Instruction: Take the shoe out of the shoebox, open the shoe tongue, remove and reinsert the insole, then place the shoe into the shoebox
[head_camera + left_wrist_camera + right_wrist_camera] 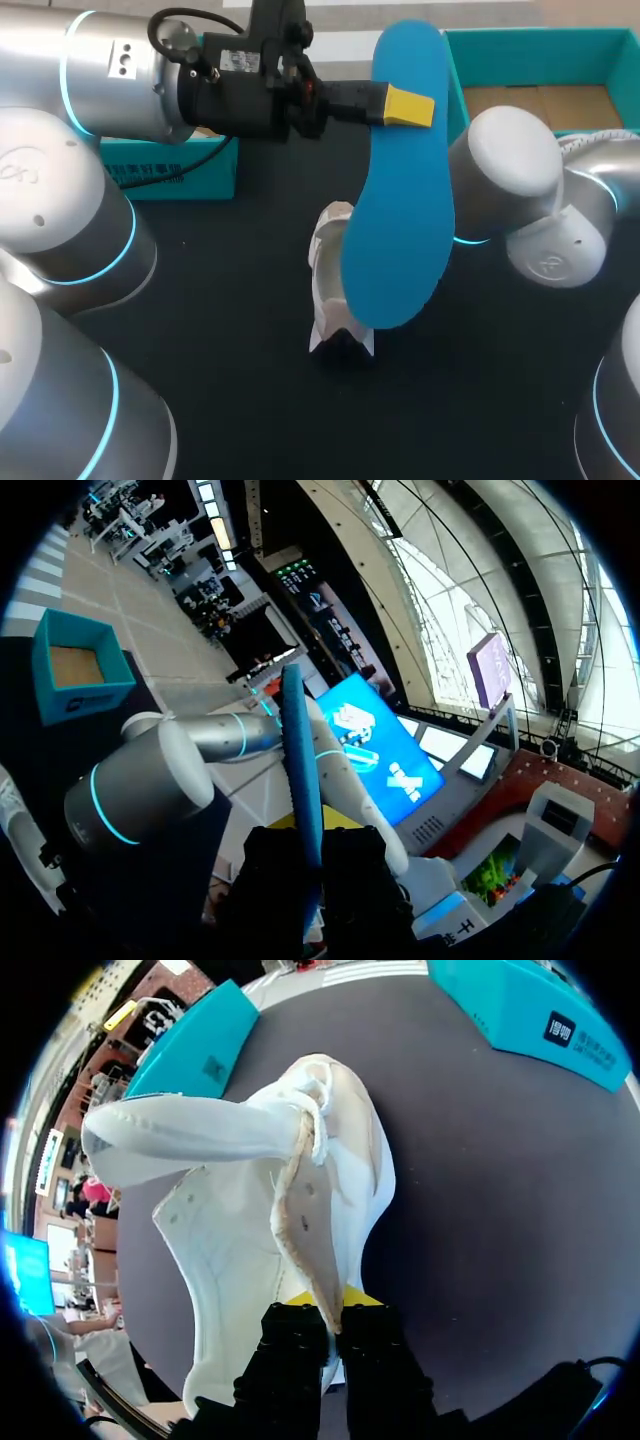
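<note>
Head view: flat blue foam insole (400, 190) covers right part of white leather shoe (325, 270) & all of right gripper (327, 1305); open teal cardboard shoebox (540, 42) reaches right edge.

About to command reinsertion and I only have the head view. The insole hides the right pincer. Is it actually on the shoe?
Observer: Yes. In the right wrist view the right pincer is shut on the white shoe, with the edge of the upper between its two fingers.
Operator: Head view shows one yellow tip on the insole's face. Is the left grip two-sided?
Observer: Yes. In the left wrist view the blue insole runs edge-on between both fingers of the left pincer.
</note>
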